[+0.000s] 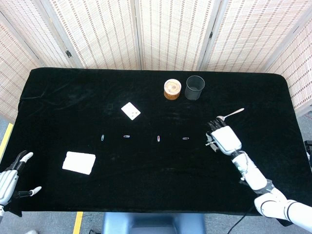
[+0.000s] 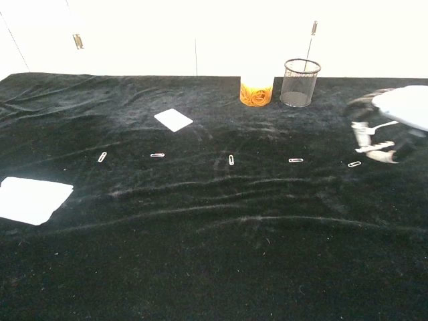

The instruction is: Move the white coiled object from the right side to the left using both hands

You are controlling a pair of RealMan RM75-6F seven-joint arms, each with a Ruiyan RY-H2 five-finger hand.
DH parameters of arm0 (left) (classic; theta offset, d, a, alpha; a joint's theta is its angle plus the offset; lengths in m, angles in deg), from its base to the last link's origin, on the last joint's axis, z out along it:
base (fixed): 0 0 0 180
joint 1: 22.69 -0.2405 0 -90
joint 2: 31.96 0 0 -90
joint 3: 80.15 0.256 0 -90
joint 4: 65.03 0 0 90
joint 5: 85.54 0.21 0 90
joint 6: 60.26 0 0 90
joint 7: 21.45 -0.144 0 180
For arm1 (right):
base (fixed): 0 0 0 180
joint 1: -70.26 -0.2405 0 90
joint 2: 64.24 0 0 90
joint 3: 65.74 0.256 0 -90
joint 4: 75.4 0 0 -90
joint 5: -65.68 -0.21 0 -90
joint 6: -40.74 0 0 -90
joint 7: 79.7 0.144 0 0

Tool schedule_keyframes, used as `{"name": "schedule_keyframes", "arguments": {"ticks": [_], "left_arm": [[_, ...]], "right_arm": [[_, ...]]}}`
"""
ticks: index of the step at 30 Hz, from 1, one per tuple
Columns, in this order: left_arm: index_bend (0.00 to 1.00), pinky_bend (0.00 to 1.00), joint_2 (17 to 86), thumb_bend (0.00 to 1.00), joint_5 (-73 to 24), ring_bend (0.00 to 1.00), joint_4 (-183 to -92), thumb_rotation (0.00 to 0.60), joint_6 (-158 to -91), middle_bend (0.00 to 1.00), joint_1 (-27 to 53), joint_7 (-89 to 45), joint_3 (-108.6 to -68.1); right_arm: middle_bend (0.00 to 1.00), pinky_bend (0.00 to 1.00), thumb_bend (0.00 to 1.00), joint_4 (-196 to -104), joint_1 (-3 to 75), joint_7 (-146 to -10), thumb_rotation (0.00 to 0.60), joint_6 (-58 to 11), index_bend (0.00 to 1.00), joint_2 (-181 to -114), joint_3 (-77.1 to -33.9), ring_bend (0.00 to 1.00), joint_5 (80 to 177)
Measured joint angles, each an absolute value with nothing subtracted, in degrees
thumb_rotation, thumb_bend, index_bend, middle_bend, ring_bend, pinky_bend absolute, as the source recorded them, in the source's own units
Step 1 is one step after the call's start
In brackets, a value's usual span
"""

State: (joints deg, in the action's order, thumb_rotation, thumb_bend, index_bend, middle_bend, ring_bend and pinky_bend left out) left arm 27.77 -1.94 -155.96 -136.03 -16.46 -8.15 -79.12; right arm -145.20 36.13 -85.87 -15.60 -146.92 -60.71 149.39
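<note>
Several small white paper clips lie in a row across the black table [image 1: 156, 185]. The rightmost clip [image 2: 354, 164] lies just below my right hand [image 2: 391, 127], which shows blurred in the chest view with its fingers hanging down and apart, holding the white coiled object. In the head view my right hand [image 1: 223, 139] covers that clip. The neighbouring clip [image 1: 185, 138] lies a little to the hand's left. My left hand [image 1: 12, 178] hovers open off the table's near left corner, far from the clips.
A spoon [image 1: 230, 115] lies just beyond my right hand. An orange tub [image 1: 172, 89] and a dark mesh cup [image 1: 194, 87] stand at the back. A white card [image 1: 130, 110] lies mid-table and a white folded pad [image 1: 79, 162] at the near left.
</note>
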Motion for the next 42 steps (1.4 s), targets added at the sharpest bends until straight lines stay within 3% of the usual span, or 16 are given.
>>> {"name": "schedule_keyframes", "arguments": {"ticks": [17, 28, 36, 42], "left_arm": [[0.00, 0.33, 27.14, 0.15, -1.97, 0.18, -154.76, 0.600, -137.91, 0.00, -17.97, -4.24, -79.12], [0.00, 0.33, 27.10, 0.15, -1.85, 0.18, -154.24, 0.600, -138.75, 0.00, -18.69, -3.06, -79.19], [0.00, 0.33, 26.91, 0.15, -1.98, 0.18, -153.95, 0.600, -138.66, 0.00, -18.80, -2.08, -79.36], [0.00, 0.33, 26.86, 0.15, -1.82, 0.18, -153.90, 0.600, -139.37, 0.00, -19.27, -1.72, -79.30]], "right_arm": [[0.20, 0.10, 0.55, -137.71, 25.73, -85.11, 0.600, -5.99, 0.88, -158.30, -58.44, 0.14, 148.33], [0.20, 0.10, 0.55, -135.59, 24.36, -82.81, 0.600, -5.89, 0.88, -159.82, -58.96, 0.14, 148.66], [0.21, 0.10, 0.55, -140.35, 23.65, -81.65, 0.600, -9.49, 0.88, -157.98, -58.00, 0.14, 150.23], [0.21, 0.10, 0.55, -140.69, 20.24, -85.32, 0.600, -6.30, 0.88, -159.53, -56.49, 0.14, 148.93]]}}
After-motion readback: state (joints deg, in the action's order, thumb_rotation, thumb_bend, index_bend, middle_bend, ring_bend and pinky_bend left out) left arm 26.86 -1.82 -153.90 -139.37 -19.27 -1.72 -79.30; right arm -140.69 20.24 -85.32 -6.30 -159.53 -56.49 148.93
